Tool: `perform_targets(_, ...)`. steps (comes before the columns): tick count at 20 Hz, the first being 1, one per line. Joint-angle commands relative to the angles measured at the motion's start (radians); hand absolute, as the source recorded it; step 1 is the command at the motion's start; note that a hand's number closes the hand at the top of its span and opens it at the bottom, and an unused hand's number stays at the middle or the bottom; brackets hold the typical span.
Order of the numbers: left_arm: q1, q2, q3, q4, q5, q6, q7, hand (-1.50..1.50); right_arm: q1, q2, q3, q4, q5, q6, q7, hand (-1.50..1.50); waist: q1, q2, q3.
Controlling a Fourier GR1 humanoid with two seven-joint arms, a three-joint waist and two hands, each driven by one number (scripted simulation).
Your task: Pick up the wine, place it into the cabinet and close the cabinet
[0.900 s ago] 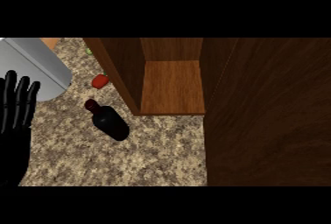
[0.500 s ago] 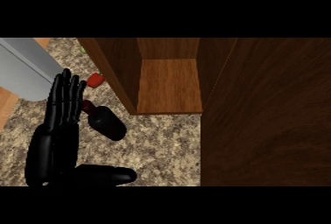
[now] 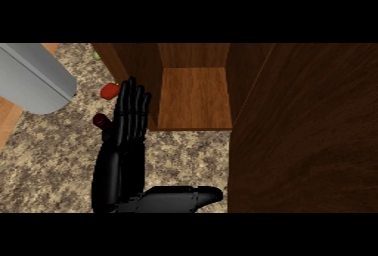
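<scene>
robot hand (image 3: 125,145): being held flat over the table (image 3: 44,165), fingers straight, thumb spread | wine (image 3: 100,120): apparently lying beneath the fingers, only its neck showing at their left | cabinet (image 3: 193,97): standing open just right, ready for placing

Kitchen, seen from steeply above the bench.

A speckled, granite-like bench (image 3: 52,165) fills the lower left, the sort of stone top found in a home kitchen. A brown wooden cabinet (image 3: 193,97) stands on it with its inside shelf showing, and its wide wooden door (image 3: 306,130) runs down the right. A grey rounded appliance or fixture (image 3: 33,75) sits at the upper left; what it is cannot be told.
</scene>
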Motion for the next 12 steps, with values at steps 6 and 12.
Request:
perform_targets(6,-0.141,-0.003,-0.117,-0.002,-0.111,0.205,0.169,-1.5,-0.026,-0.008,-0.021,-0.136,-0.044,-0.011,0.174,-1.5,0.007,0.0,0.0)
perform_targets(12,-0.214,-0.003,-0.135,-0.033,-0.169,0.274,0.28,-1.5,-0.055,-0.012,-0.096,-0.136,-0.101,-0.01,0.191,-1.5,0.005,-0.001,0.0)
